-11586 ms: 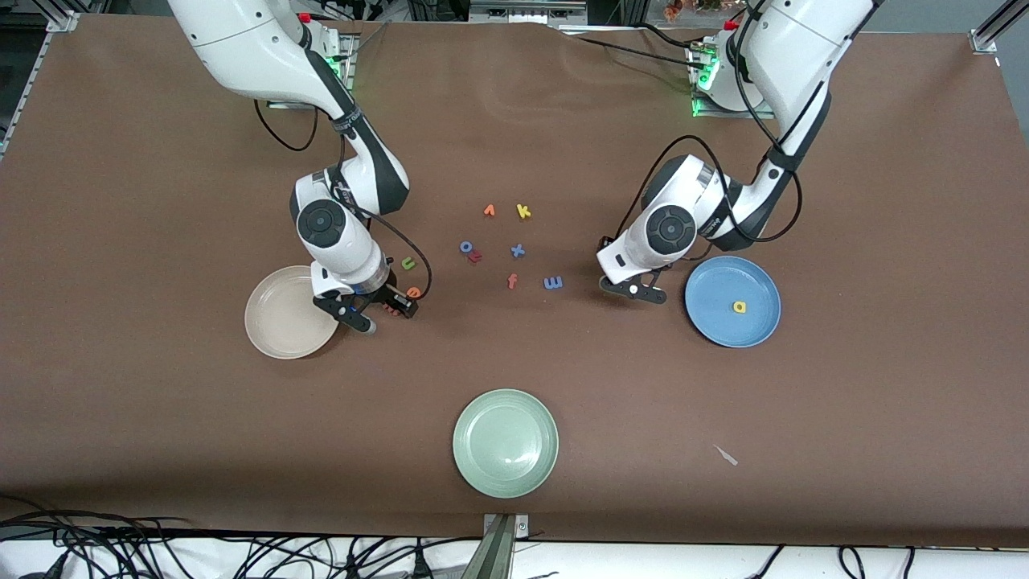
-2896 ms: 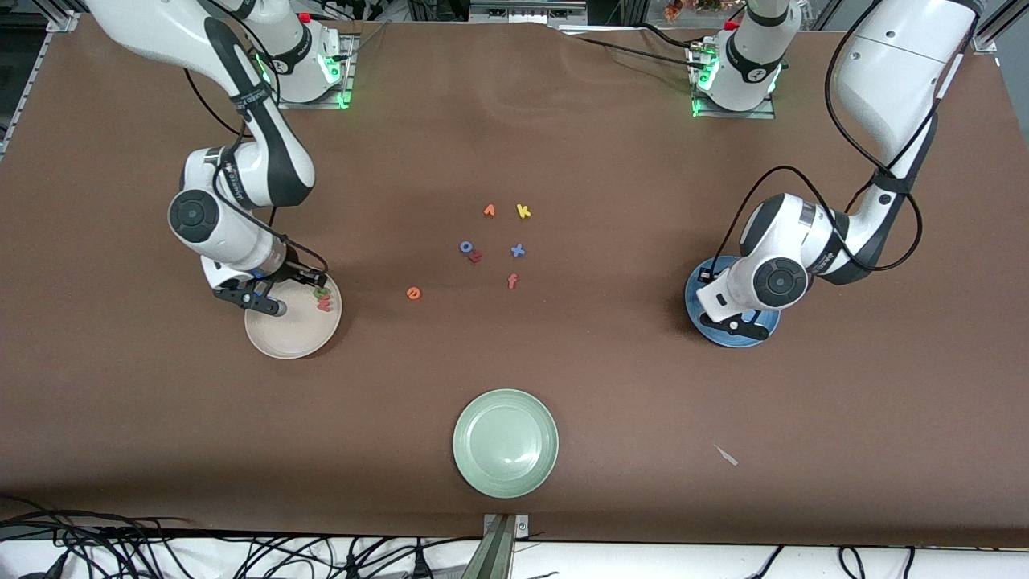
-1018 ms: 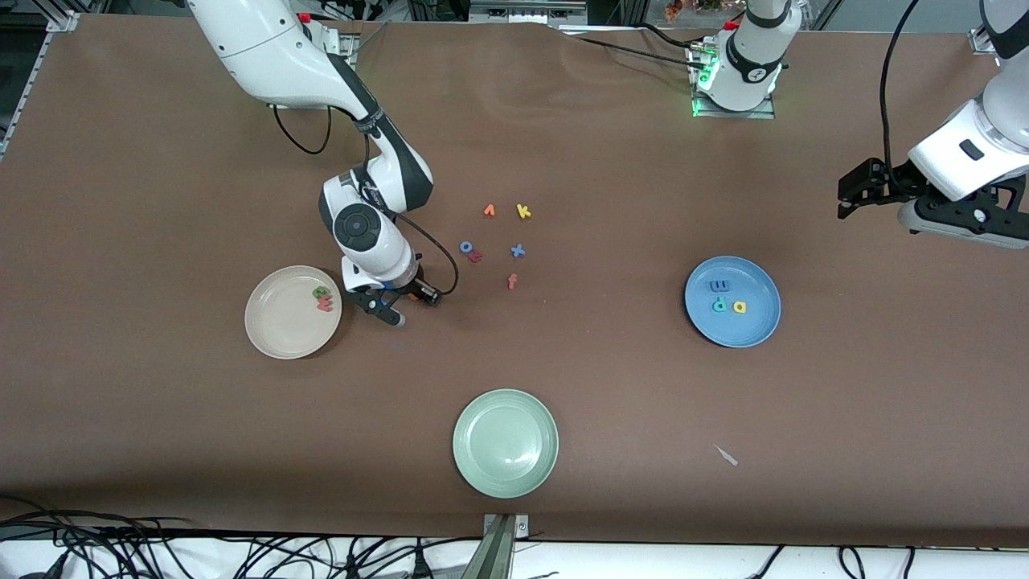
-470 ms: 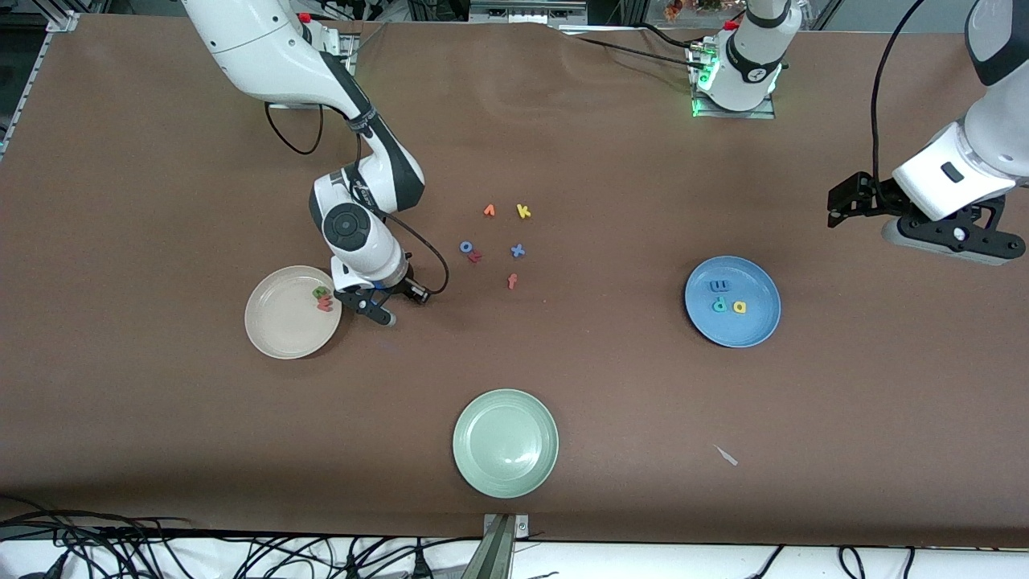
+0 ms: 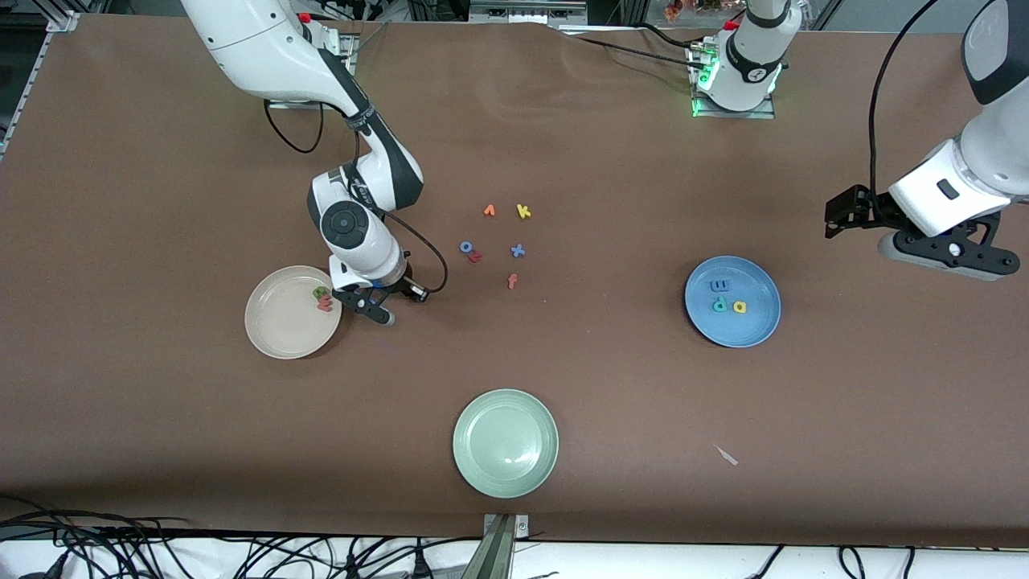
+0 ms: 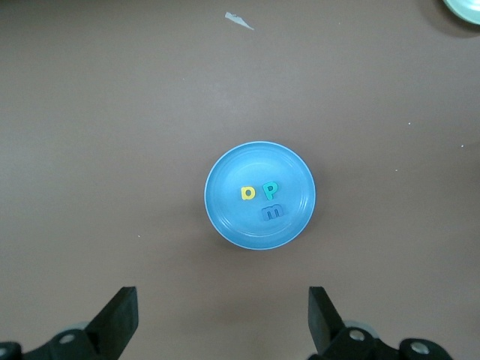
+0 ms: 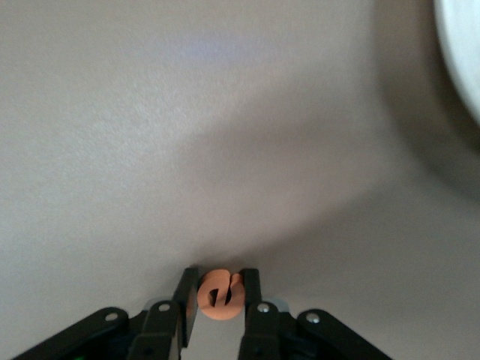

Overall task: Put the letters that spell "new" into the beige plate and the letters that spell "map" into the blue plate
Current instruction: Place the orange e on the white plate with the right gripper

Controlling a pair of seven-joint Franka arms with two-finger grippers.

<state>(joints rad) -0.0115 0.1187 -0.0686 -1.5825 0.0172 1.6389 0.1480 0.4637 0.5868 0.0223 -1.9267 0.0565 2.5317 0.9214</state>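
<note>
The orange e (image 7: 218, 295) is pinched between the two fingers of the right gripper (image 5: 384, 304), which sits above the bare table just beside the beige plate (image 5: 277, 331), at that plate's edge toward the left arm's end. The jaws are closed down to the width of the letter, one pad on each flank, and the right wrist view shows table surface beneath it. Whether the letter has cleared the table cannot be told. Already lying in the beige plate are the green n (image 5: 321, 293) and the pinkish-red w (image 5: 325, 304), close together near the rim closest to the gripper. In my judgement the step in hand is carrying the e across to that plate; done well, this means lifting enough to clear the rim, moving over a bare part of the plate beyond the two letters already there, then opening low so the light foam does not bounce out. The blue plate (image 6: 225, 225) holds the blue m (image 6: 273, 213), the yellow a (image 6: 248, 193) and the teal p (image 6: 270, 190), so that half appears complete. The left gripper (image 6: 223, 326) hangs fully open and empty, waiting high above the table near the blue plate.
</note>
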